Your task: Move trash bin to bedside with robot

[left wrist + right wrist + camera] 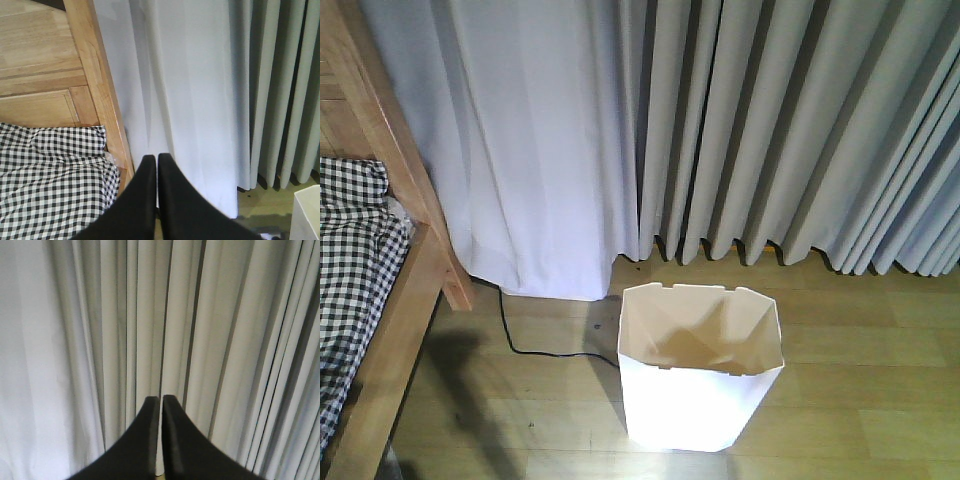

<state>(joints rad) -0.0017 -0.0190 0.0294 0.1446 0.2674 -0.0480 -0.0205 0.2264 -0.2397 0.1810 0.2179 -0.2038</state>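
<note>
1. Leftmost, the bed (415, 260) ran along the left edge of the front view: wooden post and side rail, checked bedding (350, 250) inside.
2. Left gripper (157, 159) pointed at the white curtain (190, 100) just right of the bed post (100, 85); fingers pressed together, nothing between them.
3. Trash bin (695, 385) stood upright on the wood floor (860, 400), centre-right in the front view, apart from the bed rail. Only its corner showed at lower right of the left wrist view, apart from the fingers.
4. Black cable (535, 345) lay on the floor between bed and bin.
5. Right gripper (160, 399) faced grey pleated curtains (225, 340); fingers closed, empty.
</note>
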